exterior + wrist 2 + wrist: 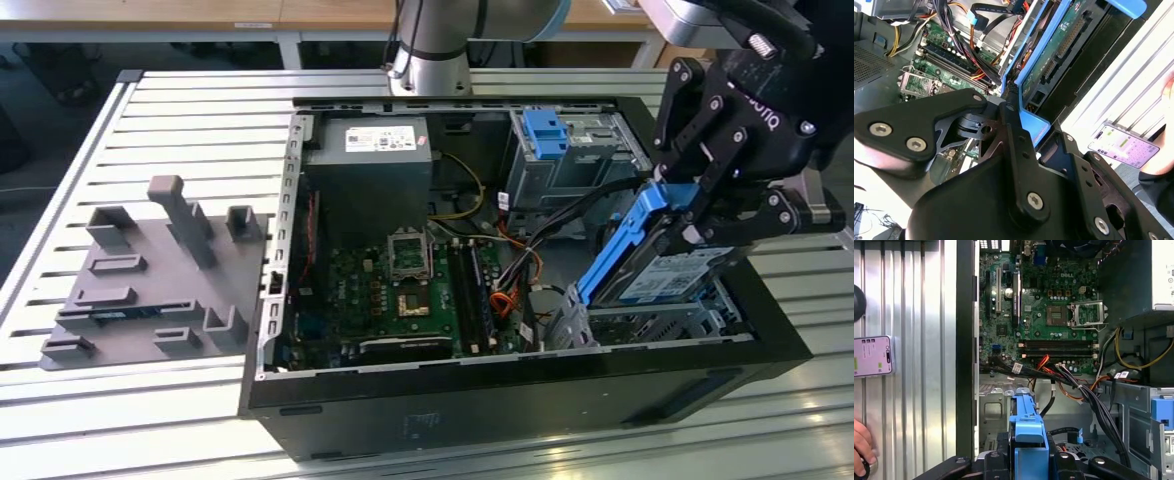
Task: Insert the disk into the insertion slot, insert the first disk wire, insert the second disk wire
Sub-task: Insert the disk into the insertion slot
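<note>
Nearest you, the gripper (707, 225) is clamped on the disk (663, 280) by its blue carrier, tilted just above the insertion slot (647, 322) and not yet seated. Beyond it, loose cables (1074, 385) cross the motherboard (1044, 305). Judge all three steps outstanding.

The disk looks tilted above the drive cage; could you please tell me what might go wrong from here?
The disk, held tilted by the gripper, might catch on the rim of the insertion slot. The loose cables beside the bay could get pinched. A person's hand rests close to the case, possibly within the arm's path.
</note>
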`<move>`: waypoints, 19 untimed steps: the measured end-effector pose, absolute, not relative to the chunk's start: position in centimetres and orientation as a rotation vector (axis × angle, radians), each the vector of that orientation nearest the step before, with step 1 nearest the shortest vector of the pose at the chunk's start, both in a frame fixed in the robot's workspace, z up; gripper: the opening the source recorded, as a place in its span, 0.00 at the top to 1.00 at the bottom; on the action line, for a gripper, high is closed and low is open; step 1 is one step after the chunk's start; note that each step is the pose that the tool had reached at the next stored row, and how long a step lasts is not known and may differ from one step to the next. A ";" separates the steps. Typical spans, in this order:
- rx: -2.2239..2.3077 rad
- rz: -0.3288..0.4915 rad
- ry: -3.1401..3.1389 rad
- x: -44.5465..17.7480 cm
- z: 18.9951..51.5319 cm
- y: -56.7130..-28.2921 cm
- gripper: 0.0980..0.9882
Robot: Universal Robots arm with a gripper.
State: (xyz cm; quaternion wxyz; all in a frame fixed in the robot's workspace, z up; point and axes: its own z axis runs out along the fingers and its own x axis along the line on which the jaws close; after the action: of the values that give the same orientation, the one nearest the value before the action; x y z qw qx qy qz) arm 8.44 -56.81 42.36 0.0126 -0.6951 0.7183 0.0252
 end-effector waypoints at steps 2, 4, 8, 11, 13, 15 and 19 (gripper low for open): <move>-2.167 0.079 2.239 8.4 42.3 -56.8 0.70; -2.167 0.079 2.239 8.4 42.3 -56.8 0.70; -2.167 0.079 2.239 8.4 42.2 -56.8 0.70; -2.167 0.079 2.239 8.4 42.1 -56.8 0.70; -2.167 0.079 2.239 8.4 42.1 -56.8 0.70; -2.167 0.079 2.239 8.4 42.1 -56.8 0.70; -2.166 0.079 2.239 8.4 42.0 -56.8 0.70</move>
State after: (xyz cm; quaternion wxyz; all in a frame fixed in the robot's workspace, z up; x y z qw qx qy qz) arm 8.44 -56.81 42.00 0.0126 -0.6951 0.7183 0.0253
